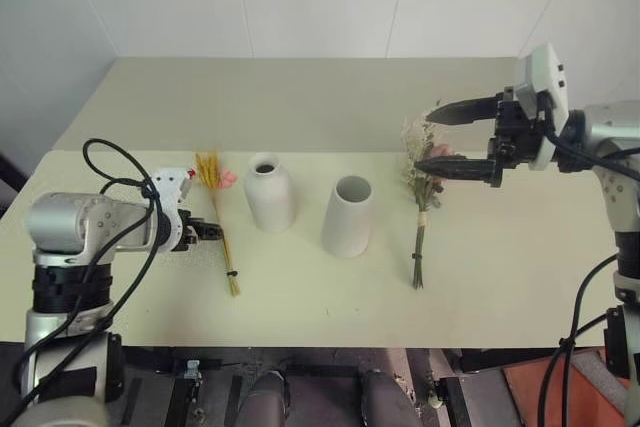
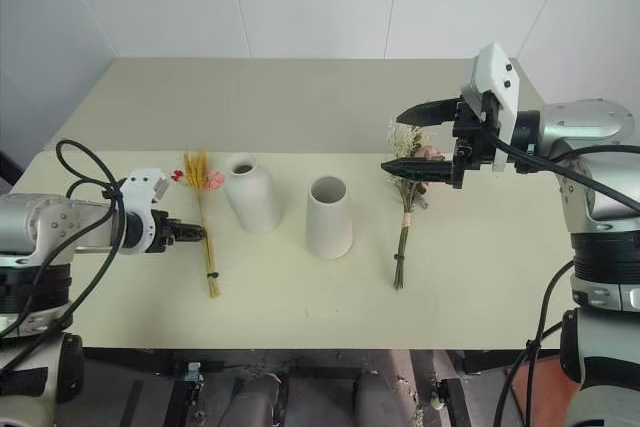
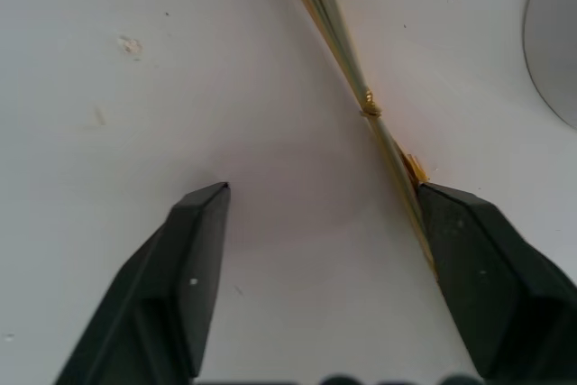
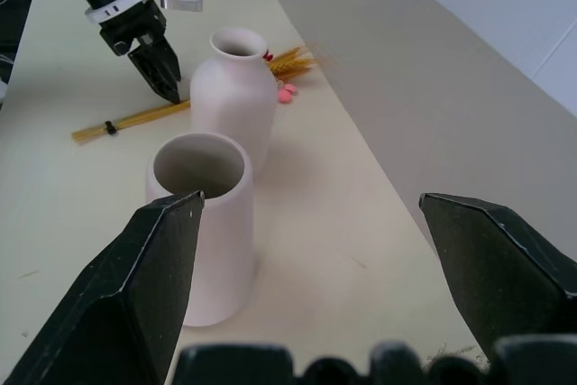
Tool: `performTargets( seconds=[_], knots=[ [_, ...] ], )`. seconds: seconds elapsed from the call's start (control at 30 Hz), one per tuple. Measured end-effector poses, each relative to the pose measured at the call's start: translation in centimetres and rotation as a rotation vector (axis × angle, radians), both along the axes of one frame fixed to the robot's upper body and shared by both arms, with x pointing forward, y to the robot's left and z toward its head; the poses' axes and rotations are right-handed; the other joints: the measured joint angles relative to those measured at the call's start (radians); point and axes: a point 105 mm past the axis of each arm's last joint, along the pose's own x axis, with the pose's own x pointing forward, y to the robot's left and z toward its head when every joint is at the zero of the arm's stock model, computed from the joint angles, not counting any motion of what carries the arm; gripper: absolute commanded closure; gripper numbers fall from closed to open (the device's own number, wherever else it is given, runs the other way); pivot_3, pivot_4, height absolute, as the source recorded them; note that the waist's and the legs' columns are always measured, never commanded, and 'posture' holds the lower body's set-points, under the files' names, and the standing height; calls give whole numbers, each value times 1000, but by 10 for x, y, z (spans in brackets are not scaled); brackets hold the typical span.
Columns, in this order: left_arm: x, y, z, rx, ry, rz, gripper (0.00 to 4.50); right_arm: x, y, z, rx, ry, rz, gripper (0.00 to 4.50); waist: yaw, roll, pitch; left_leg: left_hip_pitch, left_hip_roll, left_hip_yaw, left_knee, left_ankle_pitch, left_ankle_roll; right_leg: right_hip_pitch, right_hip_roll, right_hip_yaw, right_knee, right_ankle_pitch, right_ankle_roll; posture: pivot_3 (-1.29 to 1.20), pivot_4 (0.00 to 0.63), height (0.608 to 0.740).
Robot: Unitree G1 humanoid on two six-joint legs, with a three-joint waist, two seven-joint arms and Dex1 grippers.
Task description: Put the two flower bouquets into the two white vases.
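table point(image 1: 300, 107): pale green top, everything lies or stands on it
wide-mouth vase point(image 1: 348, 215): matte white tapered cylinder, upright, between the two grippers; probably heavy and chippy, so I'd go easy near the rim
bottle vase point(image 1: 269, 192): white, round shoulders, narrow mouth, upright just beyond the left gripper's stalks
rose bunch point(image 1: 424, 197): pink roses, beige sprigs, green stems tied mid-way, lying flat right under the right gripper; looks light and floppy up top, I'd pinch the tied stems
wheat bundle point(image 1: 219, 227): slim golden stalks, pink blossoms at the far end, lying flat; looks stiff but brittle, grab near the tie
right gripper point(image 1: 462, 139): jaws wide apart, empty, hovering above the roses
left gripper point(image 3: 320, 250): down at the table, jaws apart, one finger touching the stalks, nothing clamped yet
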Motion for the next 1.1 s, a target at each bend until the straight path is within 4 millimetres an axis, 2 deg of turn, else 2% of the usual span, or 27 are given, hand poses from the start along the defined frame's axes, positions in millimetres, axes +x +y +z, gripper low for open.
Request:
performTargets(
  seconds=[0.23,0.27,0.47,0.67,0.77,0.87,0.93,1.0,1.1],
  knots=[
    [3,5,1,19,-4,33,4338,-1,-1,-6,2,19,7,0,-1,0,0,0,0,0,0,0,0,0,0,0,0,0,0,0,150,740],
    [3,7,2,22,-8,42,4472,-1,-2,-8,2,24,6,0,-1,0,0,0,0,0,0,0,0,0,0,0,0,0,0,0,150,740],
    [5,25,11,40,-53,113,4472,-2,-1,-9,2,26,6,0,-1,0,0,0,0,0,0,0,0,0,0,0,1,0,0,0,150,740],
    [7,42,36,39,-178,150,4472,-1,-1,-8,4,25,3,0,-1,0,0,0,0,0,0,0,0,0,0,0,1,0,0,0,150,740],
    [6,42,58,29,-320,104,4472,-1,-2,-8,6,24,0,0,-1,0,0,0,0,0,0,0,0,0,0,0,0,0,0,0,150,740],
    [8,34,99,-1,-600,31,4472,-1,-1,-8,9,25,0,0,1,0,0,0,0,0,0,0,0,0,-1,0,0,0,0,0,150,740],
    [7,30,121,-19,-718,3,4472,-1,-1,-8,12,27,-2,0,3,0,0,0,0,0,0,0,0,0,-1,0,0,0,0,0,150,740],
    [7,28,132,-26,-768,-14,4472,0,-1,-8,16,27,-8,0,3,0,0,0,0,0,0,0,0,0,-1,0,0,0,0,0,150,740],
    [6,27,133,-33,-769,-33,4472,-1,-1,-11,16,35,-12,0,1,0,0,0,0,0,0,0,0,0,-1,0,0,0,0,0,150,740]
  ],
)
